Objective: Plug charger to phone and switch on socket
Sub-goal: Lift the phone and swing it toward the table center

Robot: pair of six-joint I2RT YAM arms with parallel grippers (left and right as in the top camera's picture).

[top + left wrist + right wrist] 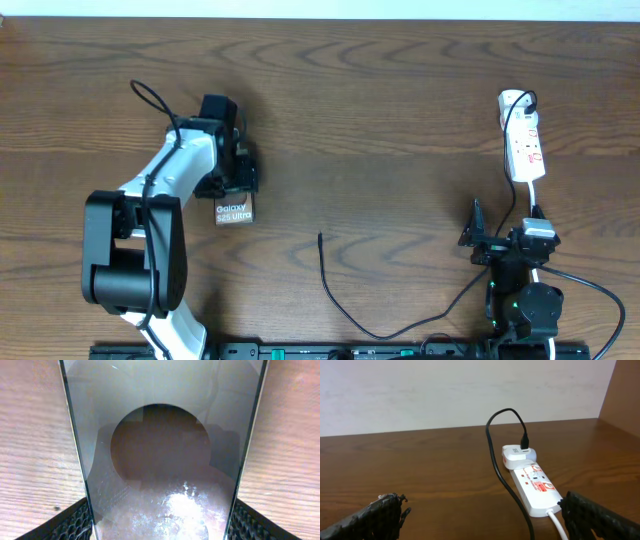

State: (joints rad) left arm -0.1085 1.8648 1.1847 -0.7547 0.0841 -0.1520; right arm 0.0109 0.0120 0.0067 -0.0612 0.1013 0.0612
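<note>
Squarely, left tool (162, 527) clamps phone (160, 420) (charger (331, 291) apart).

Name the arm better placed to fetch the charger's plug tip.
Right. The right gripper is open and empty, facing the socket, with the charger lying on the table beside it. The left gripper already has the phone between its fingers.

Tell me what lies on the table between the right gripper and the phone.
The loose plug end of the charger lies there on the table, nothing else between right gripper and phone; the overhead view shows it.
</note>
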